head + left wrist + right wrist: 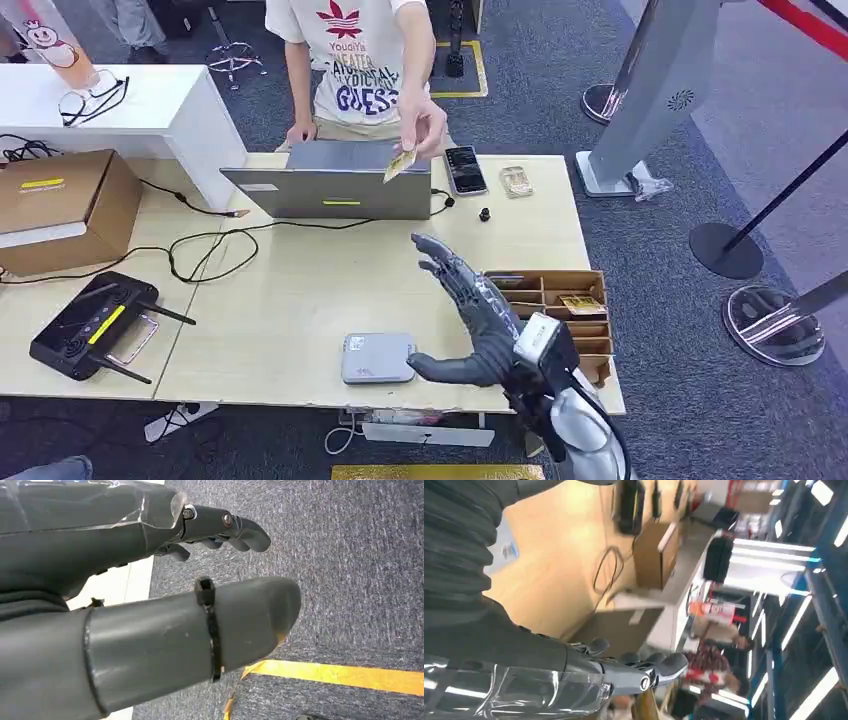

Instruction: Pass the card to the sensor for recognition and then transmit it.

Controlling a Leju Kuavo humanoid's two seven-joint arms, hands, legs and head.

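Right hand (pixel 470 315) is hovering over the bench (pixel 290 300), fingers (pixel 450 268) spread wide, holding nothing, palm turned left, probably presenting for a handover. A person (pixel 360 60) at the far side is pinching the card (pixel 400 164) above the laptop (pixel 335 185), extending it toward the robot. Sensor (pixel 377 358) is lying near edge, just left of the hand. Left hand (pixel 150 605) is hanging over carpet, fingers apart, empty.

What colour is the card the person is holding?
Yellowish gold; the card shows best in the head view.
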